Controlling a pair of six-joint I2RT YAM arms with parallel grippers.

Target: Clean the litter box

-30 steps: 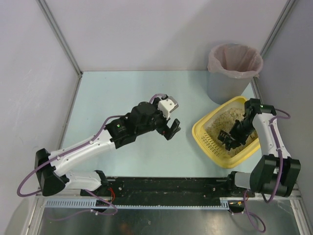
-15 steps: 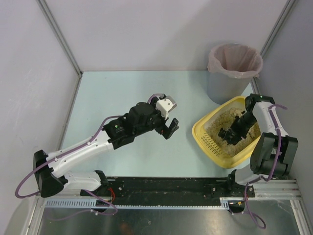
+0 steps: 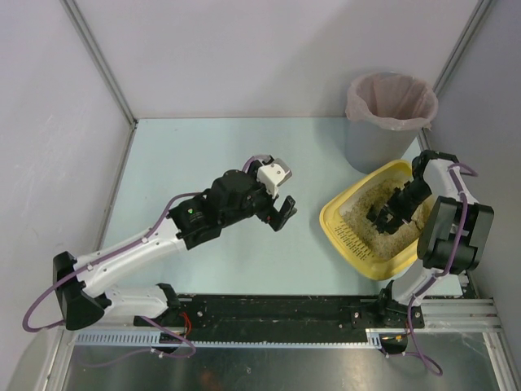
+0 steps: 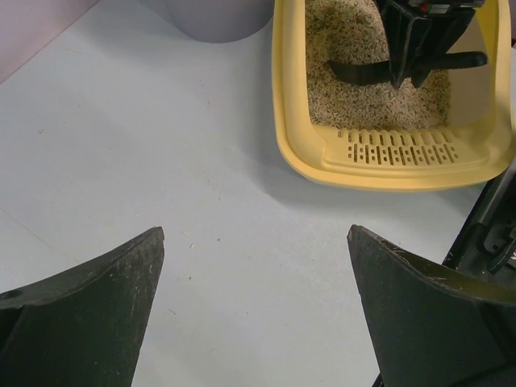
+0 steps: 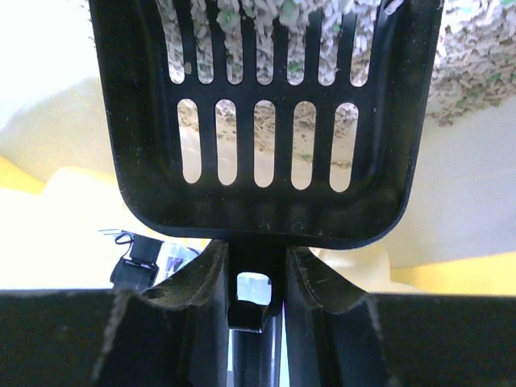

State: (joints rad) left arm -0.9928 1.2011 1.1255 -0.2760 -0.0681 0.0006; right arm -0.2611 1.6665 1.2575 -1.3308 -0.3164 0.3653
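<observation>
Litter box [image 3: 332,220]: a shallow yellow tray with rounded corners, standing on the right side of the pale blue table [image 3: 203,155] and turned diagonally, so that one corner points toward the arm bases. Its wide near rim has a moulded panel of slots [image 4: 399,149]. Beige granular litter [image 3: 362,213] covers the floor of the tray, and the right wrist view shows a few greenish flecks in it. A black slotted scoop [image 5: 266,214] is inside the box, low over the litter, which shows through its slots. Whether the leading edge is buried cannot be told. The right gripper [image 5: 256,266] reaches into the box from the right side, with both fingers [image 5: 193,290] clamped on the scoop's narrow handle. Just beyond the box's far corner stands a grey round bin [image 3: 391,122] lined with a pink bag, its mouth open. The left gripper [image 3: 285,213] hangs above bare table to the left of the box, apart from it, with its jaws spread wide and nothing between them.
</observation>
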